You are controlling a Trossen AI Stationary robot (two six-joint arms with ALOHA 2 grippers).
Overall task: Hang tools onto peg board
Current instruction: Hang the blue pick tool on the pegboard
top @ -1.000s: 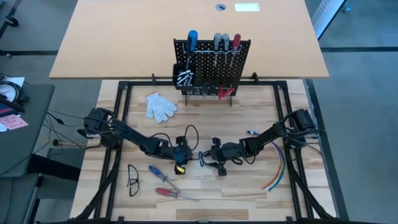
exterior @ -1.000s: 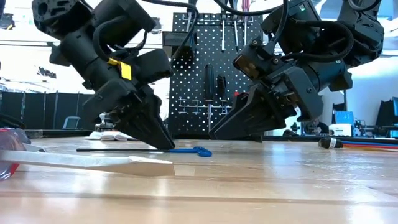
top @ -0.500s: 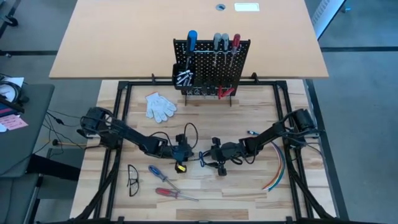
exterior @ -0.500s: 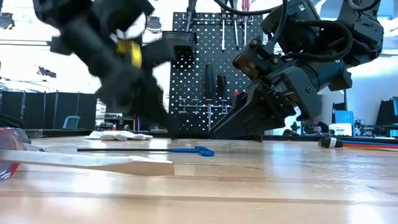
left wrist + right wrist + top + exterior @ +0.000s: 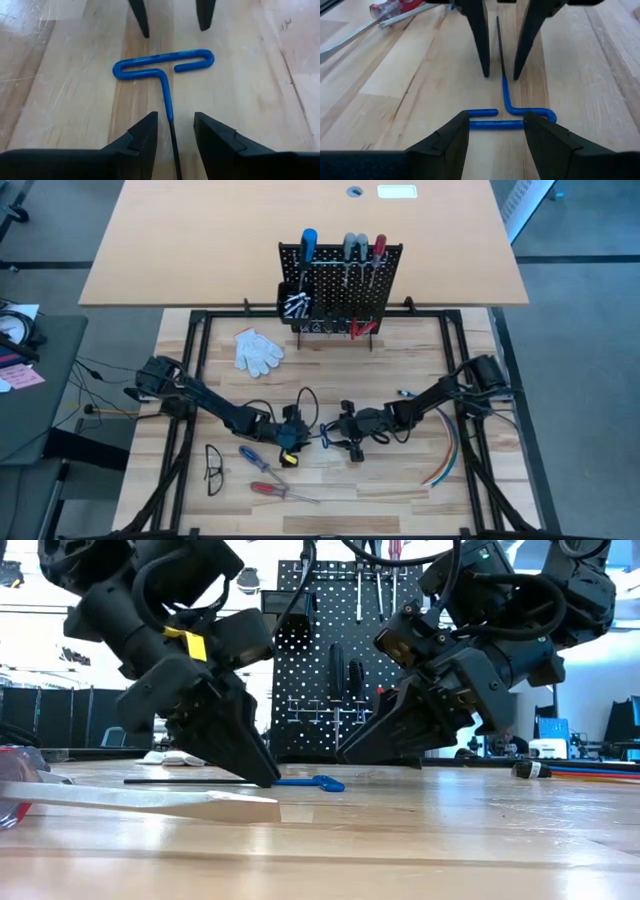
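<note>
Change: the left gripper (image 5: 173,131) has shifted back along the black shaft, away from the blue handle; the right arm has stayed put.
T-handle key (image 5: 163,65): lies flat on the table (image 5: 400,480), mid-front, between both grippers.
Left fingers (image 5: 142,135): spread, straddling the shaft without pinching it, likely lined up for a grasp.
Right gripper (image 5: 495,131): fingers spread, either side of the blue handle, nothing held.
Peg board (image 5: 340,285): at the table's far edge, several tools already hung.
Red screwdriver (image 5: 275,491): on the table, still to hang.
</note>
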